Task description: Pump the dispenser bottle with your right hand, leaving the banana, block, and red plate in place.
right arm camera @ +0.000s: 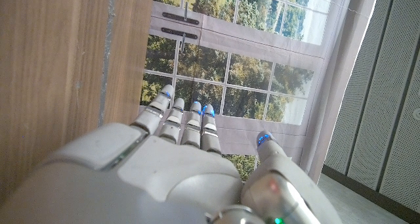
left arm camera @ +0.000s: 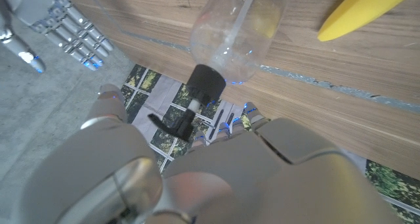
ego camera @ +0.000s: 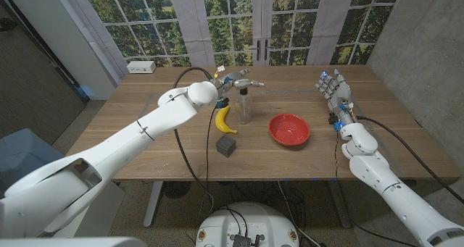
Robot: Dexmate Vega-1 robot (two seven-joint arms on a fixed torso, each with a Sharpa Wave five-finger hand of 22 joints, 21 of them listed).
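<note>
— Where was the dispenser bottle (ego camera: 244, 104) placed?
— At table centre, with the banana (ego camera: 225, 119) at its nine o'clock.
— And the hands?
— The left hand (ego camera: 238, 82) was hovered above the pump, its grip unclear; the right hand (ego camera: 333, 85) was held spread, empty.

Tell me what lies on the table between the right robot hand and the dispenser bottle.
In the head view, the red plate lies between the right robot hand and the dispenser bottle, slightly nearer the robot than a straight line between them.
</note>
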